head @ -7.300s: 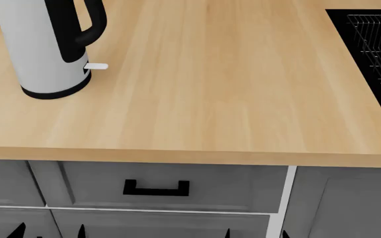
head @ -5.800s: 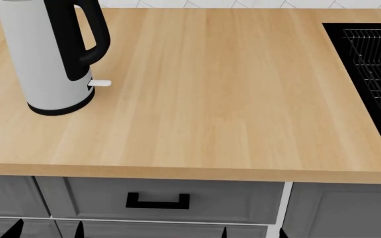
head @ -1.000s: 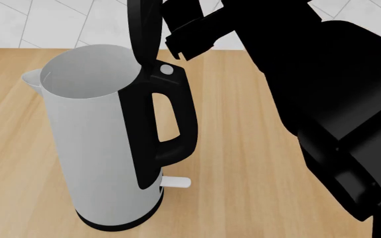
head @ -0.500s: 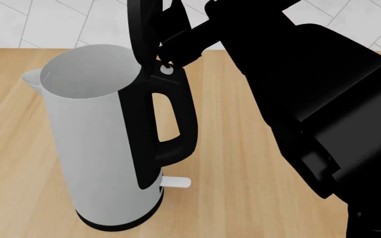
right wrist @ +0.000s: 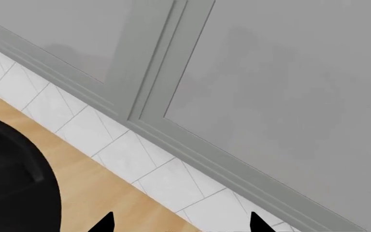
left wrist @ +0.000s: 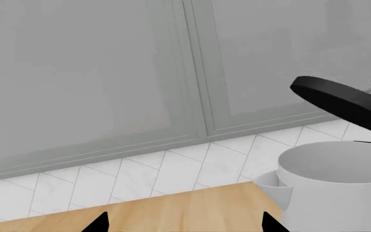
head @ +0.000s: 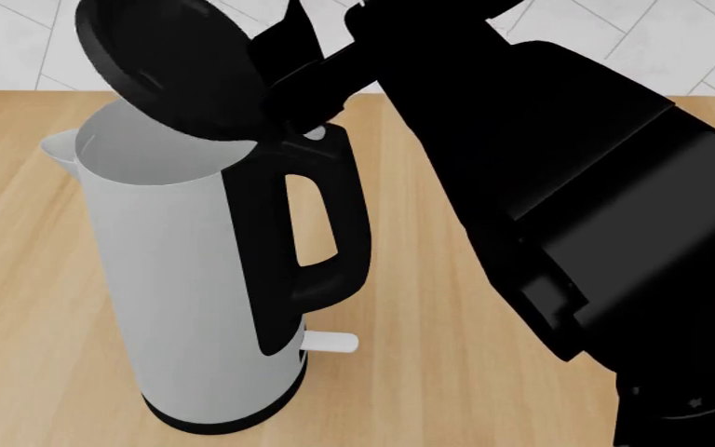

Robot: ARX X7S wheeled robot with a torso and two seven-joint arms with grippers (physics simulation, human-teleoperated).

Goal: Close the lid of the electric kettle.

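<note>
On the wooden counter (head: 457,279), the lid (head: 171,70) tilts half-shut beside the right jaws.

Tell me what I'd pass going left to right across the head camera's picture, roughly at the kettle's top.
Small spout → the electric kettle → its black handle → the robot's big black right arm.

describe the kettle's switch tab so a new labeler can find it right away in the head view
Start at the wooden counter and find the tall light grey electric kettle on it. Follow its black loop handle down to the foot. The switch tab is the small white stub sticking out sideways just above the black base ring, the only white part there.
</note>
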